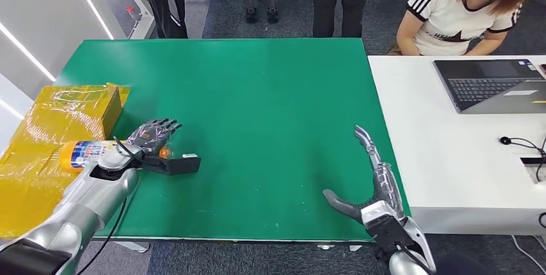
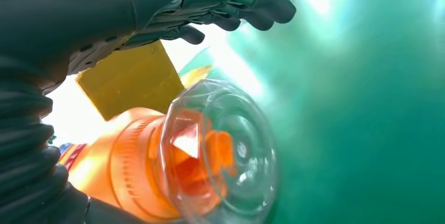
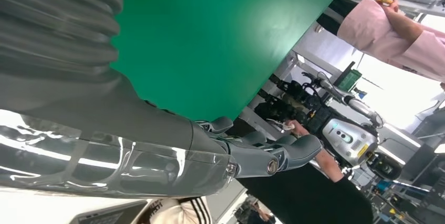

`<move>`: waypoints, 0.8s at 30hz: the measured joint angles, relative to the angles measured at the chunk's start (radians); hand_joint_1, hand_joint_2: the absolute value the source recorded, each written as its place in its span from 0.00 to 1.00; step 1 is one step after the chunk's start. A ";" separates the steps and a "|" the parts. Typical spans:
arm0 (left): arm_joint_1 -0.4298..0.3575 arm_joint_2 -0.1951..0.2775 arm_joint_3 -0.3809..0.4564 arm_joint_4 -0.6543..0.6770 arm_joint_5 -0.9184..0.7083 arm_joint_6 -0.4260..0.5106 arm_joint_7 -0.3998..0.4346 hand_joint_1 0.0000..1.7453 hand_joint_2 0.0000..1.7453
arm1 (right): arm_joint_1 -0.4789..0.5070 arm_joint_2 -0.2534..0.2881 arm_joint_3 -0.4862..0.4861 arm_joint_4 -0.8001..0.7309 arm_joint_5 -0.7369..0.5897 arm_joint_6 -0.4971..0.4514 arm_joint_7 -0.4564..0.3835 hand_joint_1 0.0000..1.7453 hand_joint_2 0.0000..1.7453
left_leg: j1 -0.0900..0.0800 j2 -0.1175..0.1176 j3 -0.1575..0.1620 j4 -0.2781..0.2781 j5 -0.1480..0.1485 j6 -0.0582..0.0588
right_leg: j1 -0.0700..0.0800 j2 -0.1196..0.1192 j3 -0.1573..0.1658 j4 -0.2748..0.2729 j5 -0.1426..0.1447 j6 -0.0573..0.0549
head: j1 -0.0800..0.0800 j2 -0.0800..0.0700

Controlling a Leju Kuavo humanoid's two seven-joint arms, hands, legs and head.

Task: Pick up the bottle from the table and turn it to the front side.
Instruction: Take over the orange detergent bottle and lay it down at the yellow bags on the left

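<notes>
**Left hand hovering by lying bottle, right hand idling open**

Far left of the head view, a yellow wrapped box [image 1: 61, 127] is sitting at the green table's [image 1: 257, 94] left edge. The bottle [image 1: 87, 153] is lying on its side right there, lower left of the frame, orange body with a blue-white label, half hidden behind my left forearm. In the left wrist view its clear cap [image 2: 225, 150] is looming large, pointing out over the green, orange neck behind it, yellow box beyond.

My left hand [image 1: 151, 136] is sitting just right of the bottle, fingers [image 2: 252, 9] stretched out flat and apart above the table, not wrapping anything. Thumb contact with the bottle: cannot tell, arm is blocking it.

Moving right, mid-table is bare green. My right hand [image 1: 373, 181] is hanging over the table's lower right corner, fingers extended, thumb splayed, holding nothing; the right wrist view is confirming loose uncurled fingers [image 3: 273, 153] past the table edge.

Right of that, a white desk [image 1: 438, 159] is carrying a laptop [image 1: 492, 85] at upper right. A person in a striped-sleeve white shirt [image 1: 457, 14] is sitting behind it. More people's legs are standing along the top edge.
</notes>
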 joint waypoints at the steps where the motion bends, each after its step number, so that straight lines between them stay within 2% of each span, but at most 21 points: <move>1: 0.000 -0.005 0.000 -0.001 0.018 0.001 -0.014 0.00 1.00 | 0.002 -0.003 -0.002 -0.001 -0.008 -0.001 0.000 0.00 1.00 | 0.000 0.000 0.000 0.000 0.000 0.000 | 0.000 0.000 0.000 0.000 0.000 0.000 | 0.000 0.000; 8: 0.036 -0.037 0.024 -0.068 0.176 0.123 -0.079 0.00 1.00 | 0.030 -0.018 -0.013 -0.016 -0.028 -0.014 0.002 0.00 1.00 | 0.000 0.000 0.000 0.000 0.000 0.000 | 0.000 0.000 0.000 0.000 0.000 0.000 | 0.000 0.000; 18: 0.063 -0.053 0.039 -0.115 0.205 0.152 -0.086 0.00 1.00 | 0.041 -0.024 -0.014 -0.025 -0.028 -0.015 0.003 0.00 1.00 | 0.000 0.000 0.000 0.000 0.000 0.000 | 0.000 0.000 0.000 0.000 0.000 0.000 | 0.000 0.000; 21: 0.093 -0.067 0.065 -0.156 0.317 0.253 -0.132 0.00 1.00 | 0.045 -0.024 -0.014 -0.029 -0.029 -0.016 0.007 0.00 1.00 | 0.000 0.000 0.000 0.000 0.000 0.000 | 0.000 0.000 0.000 0.000 0.000 0.000 | 0.000 0.000; 24: 0.164 -0.101 0.118 -0.272 0.533 0.431 -0.236 0.00 1.00 | 0.047 -0.024 -0.014 -0.033 -0.040 -0.022 0.015 0.00 1.00 | 0.000 0.000 0.000 0.000 -0.001 -0.001 | 0.000 0.000 0.000 0.000 0.000 0.000 | 0.000 0.000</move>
